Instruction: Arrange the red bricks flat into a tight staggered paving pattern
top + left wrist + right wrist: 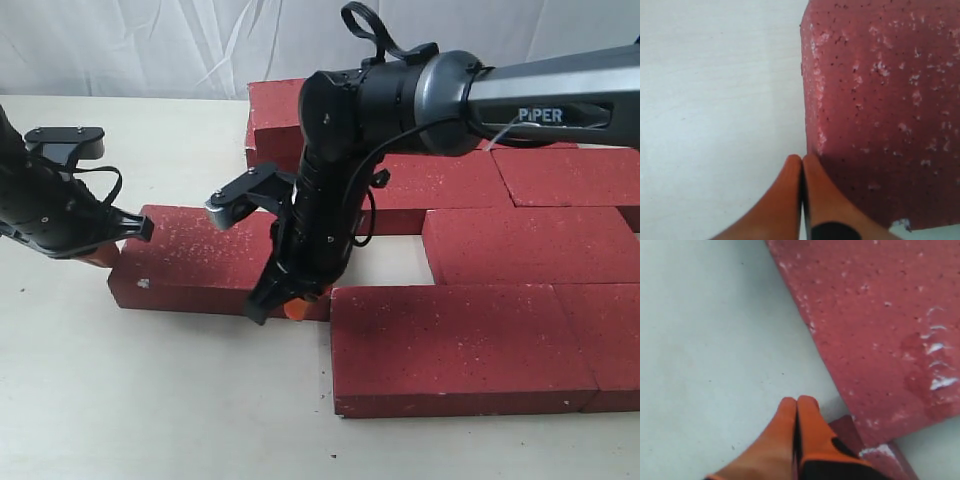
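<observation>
Left end effector (801, 161), right end effector (796, 403) each shut beside brick (190, 265); "PiPER" on arm (560, 95).

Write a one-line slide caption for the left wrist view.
Shut left end effector at the corner of a red brick on a pale table.

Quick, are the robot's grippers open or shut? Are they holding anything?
Left gripper: shut, holding nothing.
Right gripper: shut, holding nothing.
</observation>
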You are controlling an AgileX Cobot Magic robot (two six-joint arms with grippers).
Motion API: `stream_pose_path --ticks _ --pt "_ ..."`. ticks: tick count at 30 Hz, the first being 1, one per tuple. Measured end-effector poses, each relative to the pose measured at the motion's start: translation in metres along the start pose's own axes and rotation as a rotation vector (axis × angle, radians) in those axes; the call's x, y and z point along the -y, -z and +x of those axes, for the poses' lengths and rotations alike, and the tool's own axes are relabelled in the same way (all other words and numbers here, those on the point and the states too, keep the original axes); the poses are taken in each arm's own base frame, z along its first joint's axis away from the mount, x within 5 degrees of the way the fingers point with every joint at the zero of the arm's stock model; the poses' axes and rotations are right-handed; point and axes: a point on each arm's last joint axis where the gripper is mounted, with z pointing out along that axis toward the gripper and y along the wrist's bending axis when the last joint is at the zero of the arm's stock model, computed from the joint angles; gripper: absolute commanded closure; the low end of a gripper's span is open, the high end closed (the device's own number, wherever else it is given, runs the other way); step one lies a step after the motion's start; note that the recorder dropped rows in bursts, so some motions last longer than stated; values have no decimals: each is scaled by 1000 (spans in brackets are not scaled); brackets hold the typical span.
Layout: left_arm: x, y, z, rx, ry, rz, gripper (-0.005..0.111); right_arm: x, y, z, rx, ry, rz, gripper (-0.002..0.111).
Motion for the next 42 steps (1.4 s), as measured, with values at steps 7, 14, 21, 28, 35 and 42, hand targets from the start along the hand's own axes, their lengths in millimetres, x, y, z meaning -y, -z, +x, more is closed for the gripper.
stream_pose_path --ticks 7,14,21,28,35,42 --pt "1 0 2 -19 9 9 107 10 1 4 -45 -12 120 109" --pt "1 0 2 -27 10 14 107 11 1 2 -29 -40 146 109" --pt "2 1 3 -33 6 17 107 14 1 -1 8 -58 174 109" --pt "3 3 4 -38 1 25 107 13 1 2 -16 -61 169 109" --pt "5 3 3 -34 -6 44 107 3 39 4 60 -73 171 109" --pt "6 3 3 -31 7 55 107 21 86 22 109 -159 244 109"
